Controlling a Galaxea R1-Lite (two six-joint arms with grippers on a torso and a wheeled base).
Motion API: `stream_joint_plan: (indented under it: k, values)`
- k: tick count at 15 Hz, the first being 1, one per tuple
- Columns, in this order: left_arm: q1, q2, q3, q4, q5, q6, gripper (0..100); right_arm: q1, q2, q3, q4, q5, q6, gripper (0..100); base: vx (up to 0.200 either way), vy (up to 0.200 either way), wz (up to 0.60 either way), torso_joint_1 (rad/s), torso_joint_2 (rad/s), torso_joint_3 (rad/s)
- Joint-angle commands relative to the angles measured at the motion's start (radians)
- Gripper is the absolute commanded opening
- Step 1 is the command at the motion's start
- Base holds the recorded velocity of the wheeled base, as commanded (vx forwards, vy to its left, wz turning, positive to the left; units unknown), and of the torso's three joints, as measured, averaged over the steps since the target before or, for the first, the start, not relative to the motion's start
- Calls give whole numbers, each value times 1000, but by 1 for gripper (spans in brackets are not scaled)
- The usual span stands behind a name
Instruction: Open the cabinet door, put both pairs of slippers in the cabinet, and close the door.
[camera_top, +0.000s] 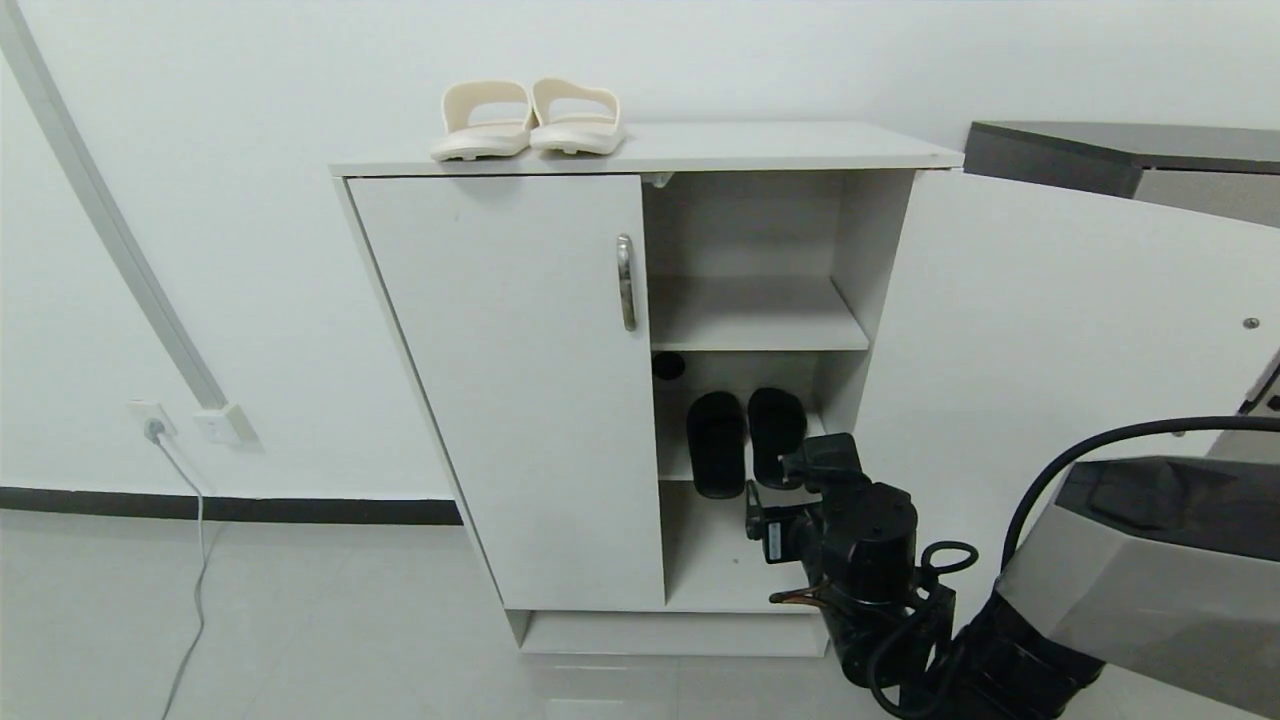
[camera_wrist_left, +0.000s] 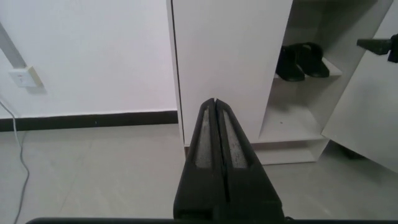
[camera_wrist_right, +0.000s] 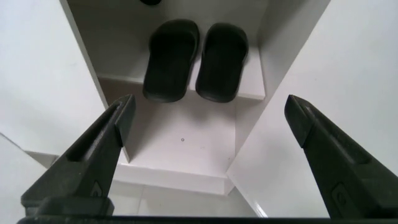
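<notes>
- Left wrist view: black left gripper (camera_wrist_left: 214, 109), jaws pressed flat together with nothing between them, held well apart from the tall white wooden cabinet (camera_top: 780, 148).
- Black right gripper (camera_wrist_right: 209, 102): jaws spread wide and empty, just in front of the cabinet's open right half.
- Right cabinet door (camera_top: 1050, 330) swung open; left door (camera_top: 510, 380) closed.
- Pair of black rubber slippers (camera_wrist_right: 193, 59) side by side on the middle shelf.
- Pair of cream slide slippers (camera_top: 528, 120) on the cabinet top, above the closed door.
</notes>
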Motion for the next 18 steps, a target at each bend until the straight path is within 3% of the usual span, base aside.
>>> stream_joint_plan:
  k: [1, 13, 18]
  values:
    - [0, 0, 0, 1, 0, 0, 0, 0, 2, 0, 3, 0, 0, 100, 0, 200, 0, 2, -7, 7]
    - [0, 0, 0, 1, 2, -3, 0, 0, 1, 17, -37, 0, -9, 100, 0, 200, 0, 3, 1, 2]
    - [0, 0, 0, 1, 2, -3, 0, -12, 4, 48, -122, 15, -49, 100, 0, 200, 0, 3, 2, 0]
